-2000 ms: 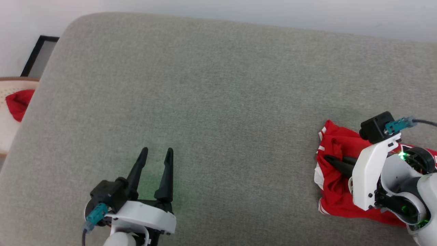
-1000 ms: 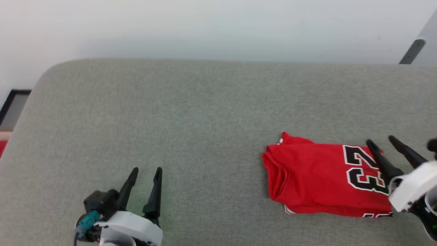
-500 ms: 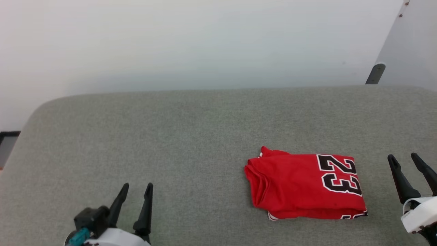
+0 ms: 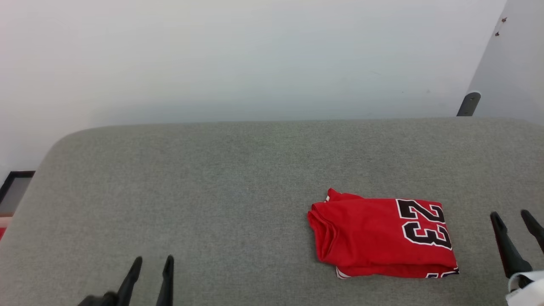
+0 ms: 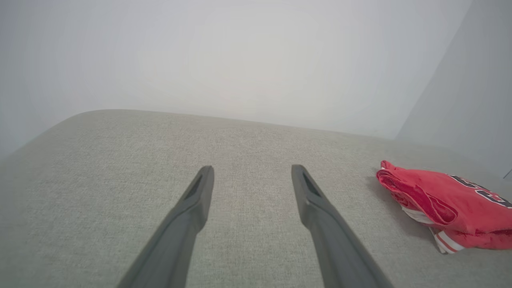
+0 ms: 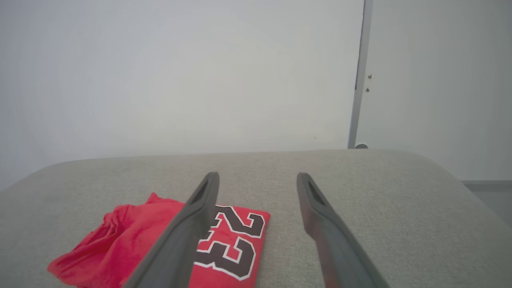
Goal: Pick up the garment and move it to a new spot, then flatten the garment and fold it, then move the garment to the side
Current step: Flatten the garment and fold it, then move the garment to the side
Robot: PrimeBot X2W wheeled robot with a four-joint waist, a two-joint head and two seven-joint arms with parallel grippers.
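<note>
The garment (image 4: pixel 374 236), a red jersey with a black white-outlined 23, lies folded into a compact rectangle on the right part of the grey cushion (image 4: pixel 212 191). Striped trim peeks out at its near edge. My right gripper (image 4: pixel 512 217) stands open just right of it, apart from the cloth. In the right wrist view the garment (image 6: pixel 120 248) sits low left, partly behind my right gripper (image 6: pixel 258 176). My left gripper (image 4: pixel 153 260) is open at the lower left, far from the jersey. In the left wrist view my left gripper (image 5: pixel 252 168) is empty and the garment (image 5: pixel 440 200) lies at right.
A pale wall (image 4: pixel 255 59) rises behind the cushion's far edge. A dark post (image 4: pixel 467 103) stands at the back right by a grey panel. A black-framed object (image 4: pixel 12 187) sits on the floor past the cushion's left edge.
The head camera tilted up and turned right, bringing the wall into view. The right gripper has let go of the garment and pulled away to its right. Both grippers dropped toward the picture's bottom.
</note>
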